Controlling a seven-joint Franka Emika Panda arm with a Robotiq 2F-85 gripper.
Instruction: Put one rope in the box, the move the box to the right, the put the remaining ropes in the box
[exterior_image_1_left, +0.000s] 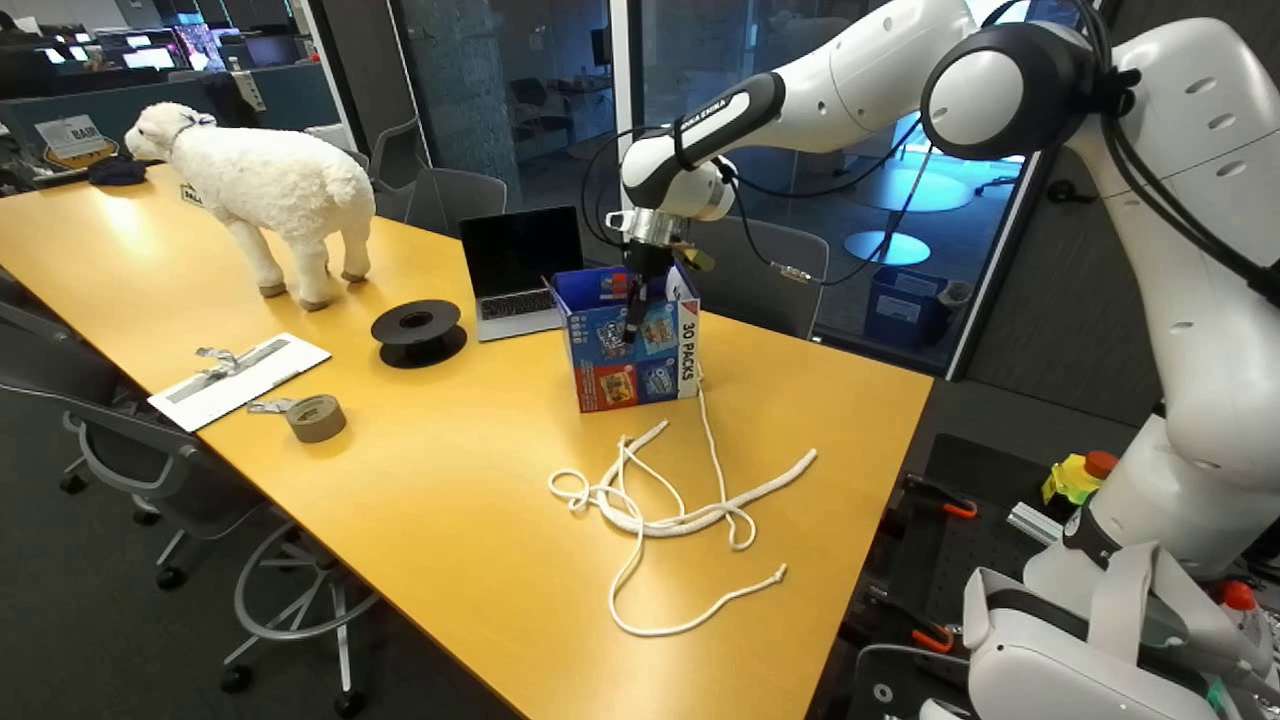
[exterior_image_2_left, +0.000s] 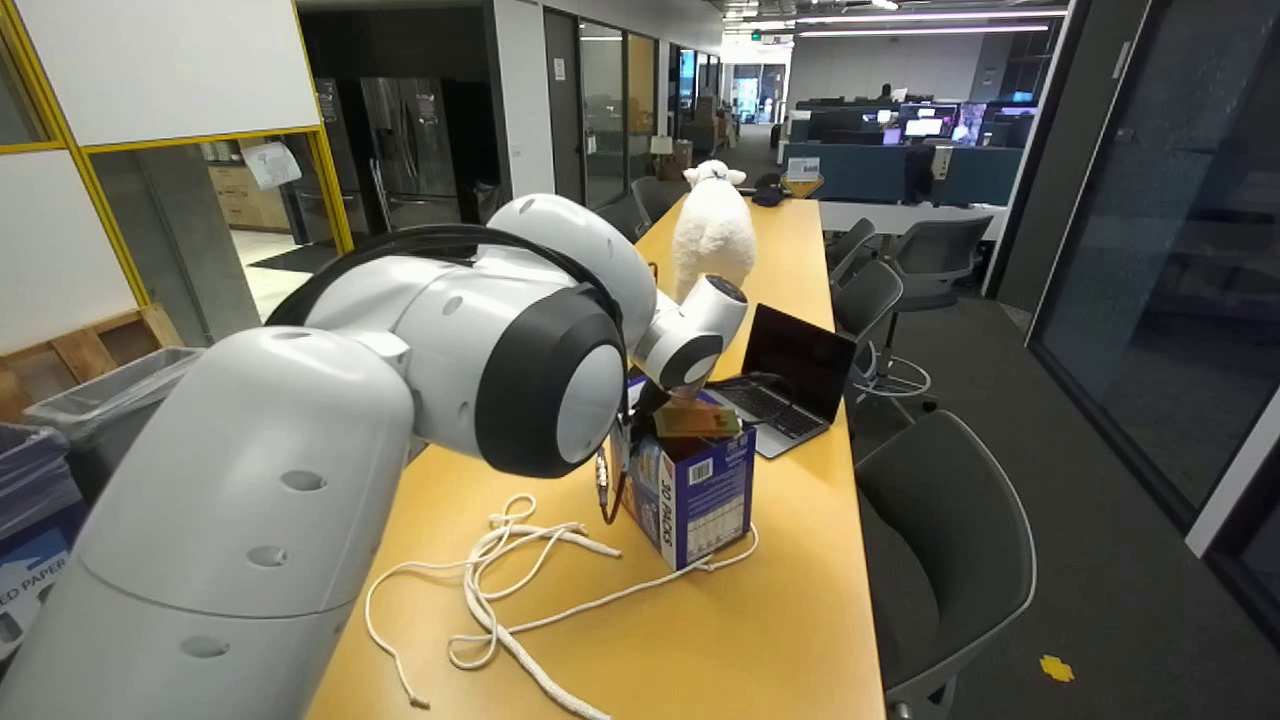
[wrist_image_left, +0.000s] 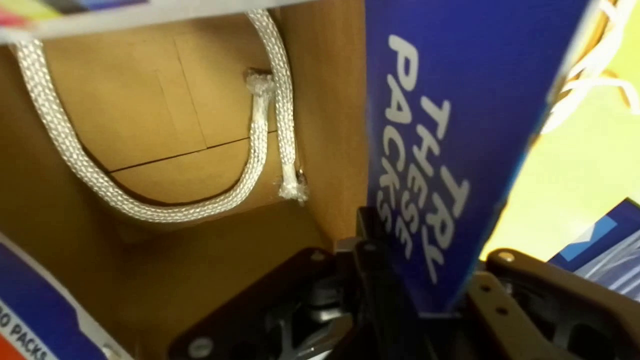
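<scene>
- Box (exterior_image_1_left: 637, 365), blue, printed: upright on the table (exterior_image_1_left: 480, 480), just beside the laptop (exterior_image_1_left: 535, 310).
- Rope (wrist_image_left: 170, 212), white, braided: on the box's floor; its upper part is hidden, so whether it is a single length I cannot tell.
- Pincer (exterior_image_1_left: 634, 316), mine: astride an upright blue flap (wrist_image_left: 425, 115), one finger (wrist_image_left: 380, 290) inside the box. Whether I pinch the flap or merely surround it, I cannot tell.
- Step in hand, by my judgement: shifting the box, perhaps at the letting-go. Sliding calls for a slow, level pull; releasing, for spreading wide and rising straight, lest I snag the flap.
- Remaining ropes (exterior_image_1_left: 662, 528), white: tangled on the table, outside.
- Views: the wrist view alone shows the box's contents. An exterior view shows a thin cord (exterior_image_2_left: 655, 580) curling past the box's corner; whether it runs underneath is unclear.
- Reel (exterior_image_1_left: 415, 332), black: seen in an exterior view, absent from the wrist view.
</scene>
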